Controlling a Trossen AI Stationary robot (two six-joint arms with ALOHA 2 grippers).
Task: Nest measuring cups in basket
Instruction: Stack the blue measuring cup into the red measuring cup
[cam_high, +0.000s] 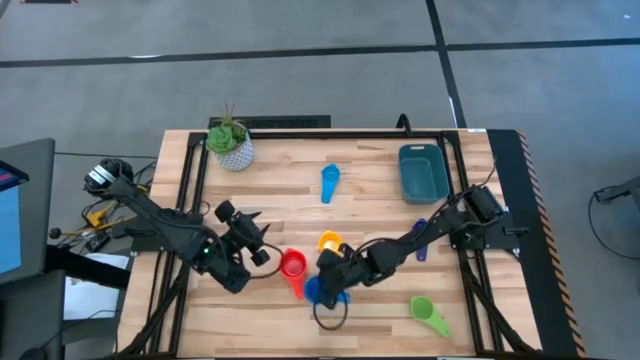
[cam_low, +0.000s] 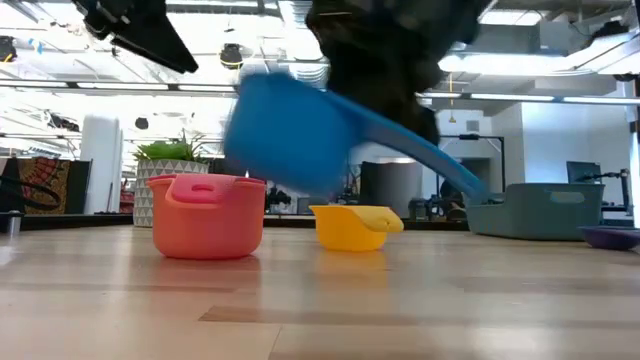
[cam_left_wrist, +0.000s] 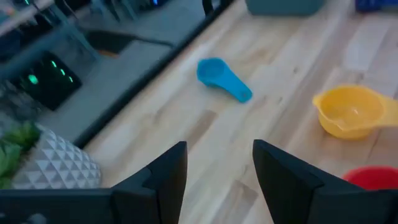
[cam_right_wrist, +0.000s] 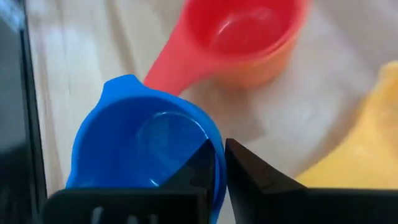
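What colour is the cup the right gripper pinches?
Blue cup, clearest in the right wrist view.

L arm: reaches in from L side, wrist angled inward. Left gripper (cam_left_wrist: 217, 174) jaws apart, nothing between. R arm: extends across from R side. Right gripper (cam_right_wrist: 219, 163) jaws nearly closed, pinching a rim.

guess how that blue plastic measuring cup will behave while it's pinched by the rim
The blue plastic measuring cup probably stays stiff. Pinched at one rim spot by the right gripper, it hangs tilted in the low view, so it may swing. Its glossy wall might slip.
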